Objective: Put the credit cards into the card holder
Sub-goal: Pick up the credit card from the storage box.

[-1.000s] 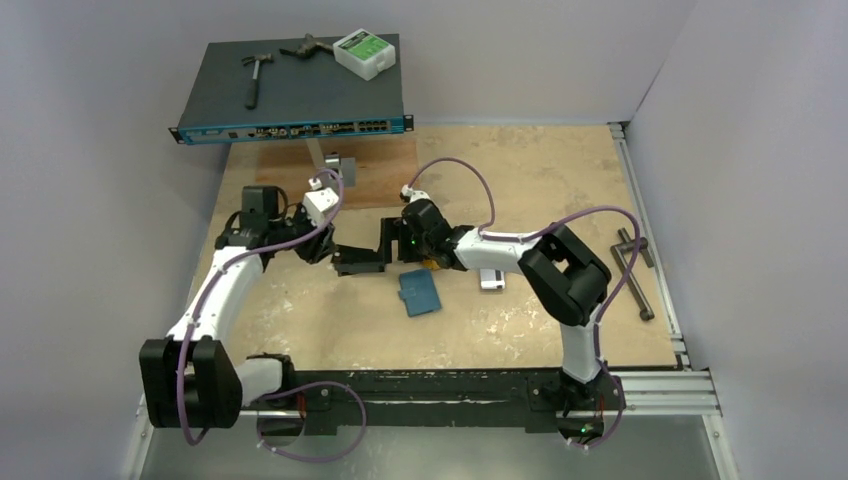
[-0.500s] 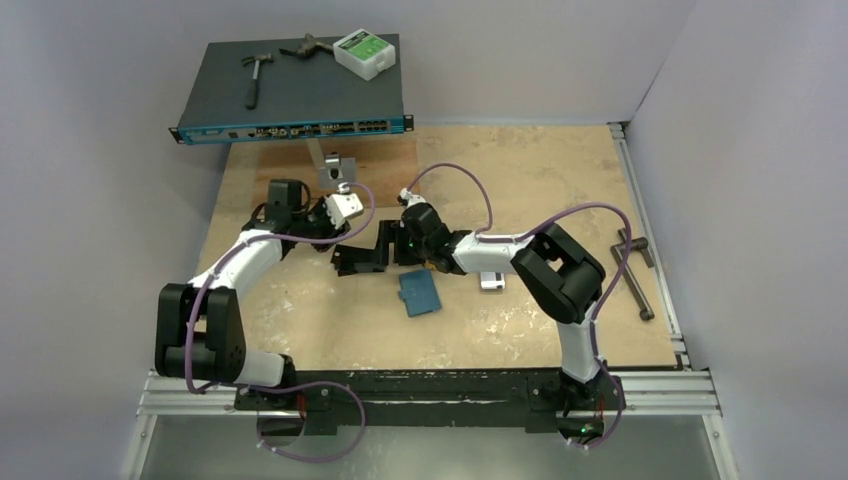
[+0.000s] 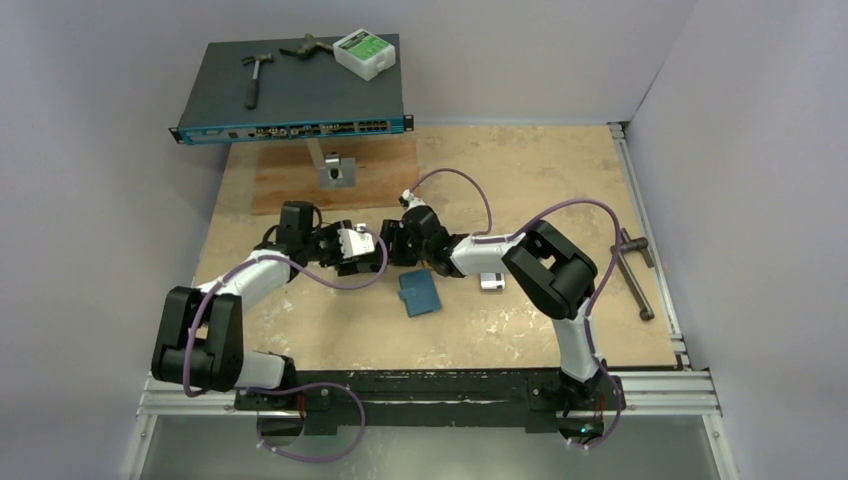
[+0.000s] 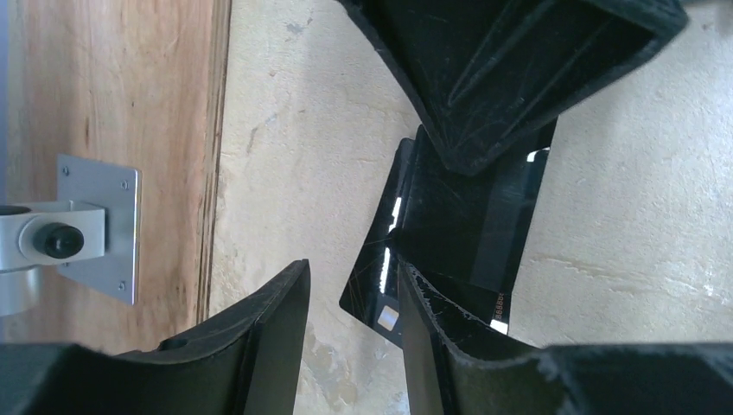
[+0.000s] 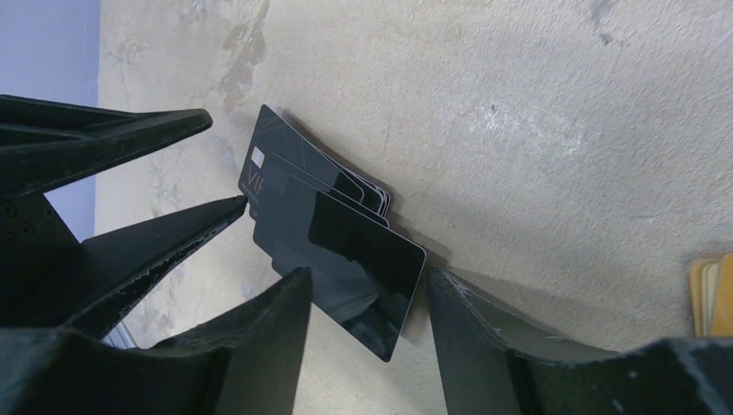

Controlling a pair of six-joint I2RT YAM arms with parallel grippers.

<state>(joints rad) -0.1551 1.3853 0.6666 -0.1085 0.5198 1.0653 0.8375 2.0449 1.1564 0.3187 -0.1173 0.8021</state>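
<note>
No card loaded. Card holder [image 3: 419, 293] folded shut on table [image 3: 560, 190], just beside both grippers. Black glossy cards [image 5: 346, 251] fanned between them: right gripper [image 5: 367, 277] jaws apart astride the fan, left gripper [image 4: 350, 268] jaws apart at its corner. Orange-gold cards [image 5: 714, 294] near, untouched. Whole task outstanding.

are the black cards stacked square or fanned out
Fanned out. In the right wrist view the black cards overlap with their corners and edges offset at different angles, and several edges show behind the top one.
</note>
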